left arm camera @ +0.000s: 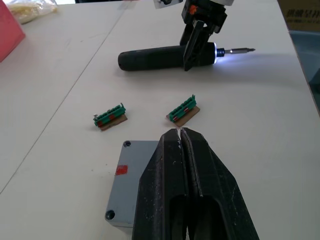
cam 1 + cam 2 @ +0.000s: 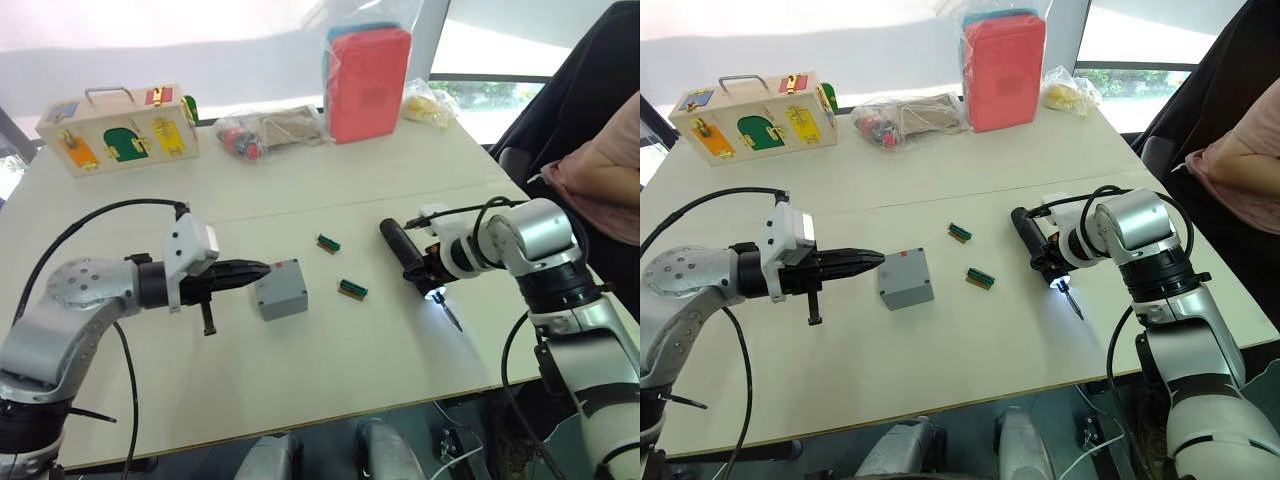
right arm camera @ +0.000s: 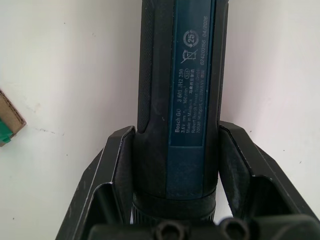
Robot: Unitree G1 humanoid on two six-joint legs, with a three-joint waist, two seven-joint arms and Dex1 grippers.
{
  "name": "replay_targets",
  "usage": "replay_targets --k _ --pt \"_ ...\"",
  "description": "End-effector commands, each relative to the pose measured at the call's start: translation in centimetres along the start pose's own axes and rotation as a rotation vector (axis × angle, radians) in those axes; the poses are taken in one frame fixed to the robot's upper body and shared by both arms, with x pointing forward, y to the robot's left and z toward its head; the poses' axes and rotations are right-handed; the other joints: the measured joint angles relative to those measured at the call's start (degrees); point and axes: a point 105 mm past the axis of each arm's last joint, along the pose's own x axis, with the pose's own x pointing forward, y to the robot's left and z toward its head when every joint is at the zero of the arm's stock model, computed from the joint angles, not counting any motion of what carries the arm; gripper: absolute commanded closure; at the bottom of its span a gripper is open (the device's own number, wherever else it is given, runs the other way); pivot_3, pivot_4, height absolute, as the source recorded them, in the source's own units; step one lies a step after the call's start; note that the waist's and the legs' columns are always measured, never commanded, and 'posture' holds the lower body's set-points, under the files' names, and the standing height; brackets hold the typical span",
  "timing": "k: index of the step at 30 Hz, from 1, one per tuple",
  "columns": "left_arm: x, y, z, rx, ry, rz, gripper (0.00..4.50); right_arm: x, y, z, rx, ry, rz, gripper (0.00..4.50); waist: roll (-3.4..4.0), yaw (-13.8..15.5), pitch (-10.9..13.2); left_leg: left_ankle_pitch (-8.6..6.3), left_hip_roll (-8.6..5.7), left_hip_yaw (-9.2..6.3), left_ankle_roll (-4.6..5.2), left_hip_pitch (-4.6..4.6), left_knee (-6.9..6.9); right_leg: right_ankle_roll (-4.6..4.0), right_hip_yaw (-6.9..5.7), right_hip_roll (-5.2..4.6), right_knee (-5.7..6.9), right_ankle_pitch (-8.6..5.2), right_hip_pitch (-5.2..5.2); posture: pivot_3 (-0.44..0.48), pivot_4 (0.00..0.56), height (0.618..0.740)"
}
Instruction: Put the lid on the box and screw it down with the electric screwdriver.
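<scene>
Two jaws differ: my right gripper (image 2: 1050, 262) clamps the electric screwdriver (image 1: 167, 56) mid-barrel, low over the tabletop (image 2: 350, 380); my left gripper (image 2: 255, 270) is closed, empty, hovering above the lidded box (image 2: 281, 289). Rigid, light, probably slippery.

Bare table (image 2: 330, 350) lies open in front of the box (image 2: 281, 289), while two small green connectors (image 2: 329, 243) (image 2: 352, 290) sit between it and the screwdriver (image 2: 410, 256), narrowing that gap
</scene>
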Motion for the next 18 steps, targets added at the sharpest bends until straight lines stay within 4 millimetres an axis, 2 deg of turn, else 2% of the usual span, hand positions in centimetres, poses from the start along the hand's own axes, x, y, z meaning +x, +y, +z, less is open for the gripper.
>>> replay_targets --k 1,2,3,5,7,11,12,13,15,18 --pt "-0.6 0.1 1.0 0.036 -0.008 0.021 4.50 -0.9 -0.8 1.1 -0.015 -0.043 -0.040 0.51 0.00 0.1 0.0 0.00 0.00 -0.02 0.00 0.00 0.00 0.00 -0.03 0.00 0.00 0.00 0.00 0.000 0.150 0.740" --pt "-0.7 0.2 0.9 0.035 -0.004 0.025 4.50 -1.3 -0.7 1.7 -0.042 -0.072 -0.042 0.37 0.00 0.1 0.0 0.00 0.00 -0.02 0.00 0.00 0.00 0.00 -0.02 0.00 0.00 0.00 0.00 0.000 0.150 0.740" --pt "-0.8 0.3 0.9 0.033 0.001 0.030 4.50 -1.8 -0.6 2.5 -0.068 -0.105 -0.042 0.05 0.00 0.1 0.0 0.01 0.00 -0.02 -0.03 -0.01 0.00 0.00 -0.03 0.00 0.00 0.00 -0.02 0.000 0.150 0.740" --pt "-1.1 0.9 0.7 0.029 0.012 0.061 4.50 -3.3 -0.3 4.6 -0.197 -0.216 -0.065 0.05 0.04 0.0 0.0 0.10 -0.01 -0.02 -0.17 -0.06 0.00 0.00 -0.02 0.00 0.00 0.00 -0.08 0.000 0.150 0.740" --pt "-1.5 1.7 0.3 0.019 0.024 0.111 4.50 -5.3 1.3 6.9 -0.348 -0.358 -0.035 0.05 0.06 0.0 0.1 0.15 -0.01 0.00 -0.26 -0.15 -0.01 0.00 -0.02 0.00 0.00 0.00 -0.18 0.000 0.150 0.740" --pt "-2.0 2.5 -0.7 -0.010 0.051 0.159 4.50 -7.3 5.0 8.4 -0.522 -0.524 0.096 0.05 0.05 -0.4 0.2 0.14 0.05 0.00 -0.26 -0.12 -0.05 0.01 -0.02 0.09 0.00 0.00 -0.20 0.000 0.150 0.740" --pt "-2.1 2.5 -0.9 -0.017 0.054 0.164 4.50 -7.5 5.6 8.4 -0.541 -0.542 0.118 0.49 0.05 -0.4 0.2 0.13 0.07 -0.01 -0.25 -0.10 -0.08 0.01 -0.02 0.11 0.00 0.00 -0.19 0.000 0.150 0.740" --pt "-2.2 2.7 -1.7 -0.021 0.077 0.178 4.50 -7.6 7.0 8.3 -0.582 -0.581 0.174 0.66 0.04 -0.3 0.2 0.13 0.07 -0.01 -0.24 -0.10 -0.09 0.01 -0.01 0.11 0.00 -0.01 -0.19 0.000 0.150 0.740" --pt "-2.5 2.9 -3.3 -0.045 0.117 0.199 4.50 -7.2 9.3 7.6 -0.624 -0.614 0.266 1.34 0.01 -0.1 0.1 0.13 0.07 -0.02 -0.24 -0.10 -0.08 0.01 -0.02 0.09 0.00 0.00 -0.17 0.000 0.150 0.740" --pt "-2.7 2.8 -5.2 -0.075 0.156 0.202 4.50 -5.3 10.8 6.8 -0.648 -0.623 0.301 2.72 0.01 0.0 0.1 0.12 0.04 -0.02 -0.22 -0.09 -0.06 0.01 -0.01 0.05 0.02 0.00 -0.16 0.000 0.150 0.740"
